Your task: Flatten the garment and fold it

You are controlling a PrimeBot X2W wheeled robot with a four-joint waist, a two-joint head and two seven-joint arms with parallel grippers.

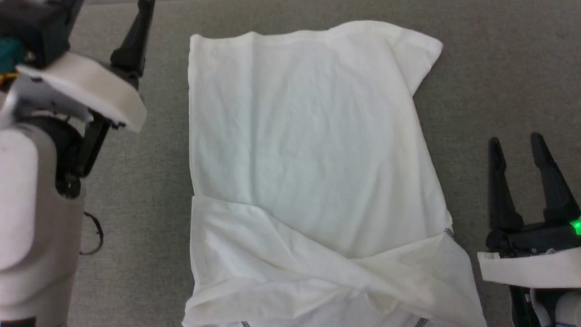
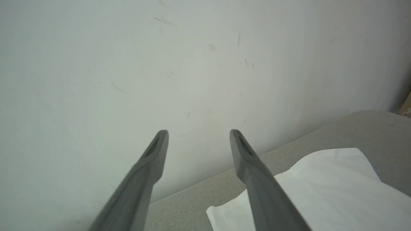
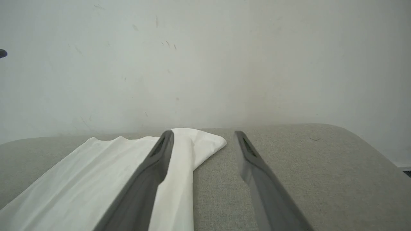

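The white garment (image 1: 313,172) lies spread flat on the grey fabric surface, its sleeves folded across its near part. Dark zigzag stitching (image 1: 449,233) shows at its near right edge; the chest patch is hidden. My left gripper (image 2: 199,133) is raised off the garment's left side and stands open, holding nothing; one finger (image 1: 134,41) of it points up at the far left. A corner of the garment (image 2: 321,192) lies below and right of it. My right gripper (image 1: 517,150) hangs open just off the garment's right edge, with the cloth (image 3: 96,173) beside its left finger.
The grey fabric surface (image 1: 499,68) extends around the garment on the left, right and far sides. A pale wall (image 3: 205,64) rises behind its far edge. A thin black cable loop (image 1: 95,236) hangs by my left forearm.
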